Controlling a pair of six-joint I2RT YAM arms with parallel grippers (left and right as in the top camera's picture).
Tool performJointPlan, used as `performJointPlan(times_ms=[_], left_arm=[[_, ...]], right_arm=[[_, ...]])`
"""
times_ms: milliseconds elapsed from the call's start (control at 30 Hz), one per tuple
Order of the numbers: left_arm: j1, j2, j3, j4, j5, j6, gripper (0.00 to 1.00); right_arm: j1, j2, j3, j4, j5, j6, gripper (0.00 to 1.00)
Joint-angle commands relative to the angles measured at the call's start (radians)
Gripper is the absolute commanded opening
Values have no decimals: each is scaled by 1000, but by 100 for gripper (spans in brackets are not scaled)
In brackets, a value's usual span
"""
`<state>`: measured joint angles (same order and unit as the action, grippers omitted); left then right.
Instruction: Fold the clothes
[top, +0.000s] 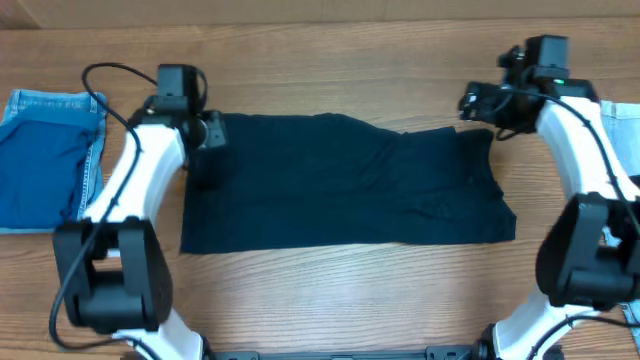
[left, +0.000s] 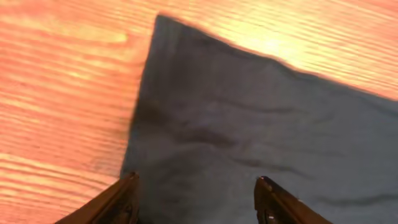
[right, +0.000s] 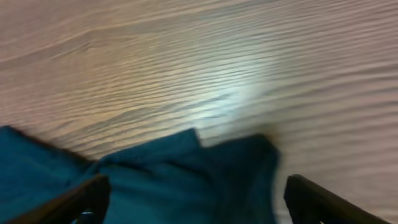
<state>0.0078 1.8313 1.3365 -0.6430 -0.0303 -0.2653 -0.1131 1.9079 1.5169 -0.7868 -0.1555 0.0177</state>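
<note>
We see wood table (top: 320, 290), dark cloth (top: 340, 185) flat mid-table. Left gripper (left: 196, 186) wide over its far-left corner, right gripper (right: 196, 186) wide over far-right corner. Bare wood beyond cloth edges; jeans (top: 45, 160) far left.

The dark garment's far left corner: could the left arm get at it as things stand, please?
Probably yes: the open left gripper hovers right by that corner of the dark garment, and nothing lies between them.

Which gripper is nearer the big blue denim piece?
Left. The left gripper hangs over the dark cloth, at its corner nearest the denim piece; the right gripper is at its opposite end.
</note>
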Motion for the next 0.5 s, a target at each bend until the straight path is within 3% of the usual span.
performJointPlan(times_ms=[0,133,467], left_arm=[[57,111,152,-60,83,68,63],[57,197,205,-97,113,71,65],[57,214,205,-101,132,71,66]], right_arm=[[29,81,47,10,6,-47,97],[35,199,63,26,5,-45,94],[57,262,62,80,9,-102,87]])
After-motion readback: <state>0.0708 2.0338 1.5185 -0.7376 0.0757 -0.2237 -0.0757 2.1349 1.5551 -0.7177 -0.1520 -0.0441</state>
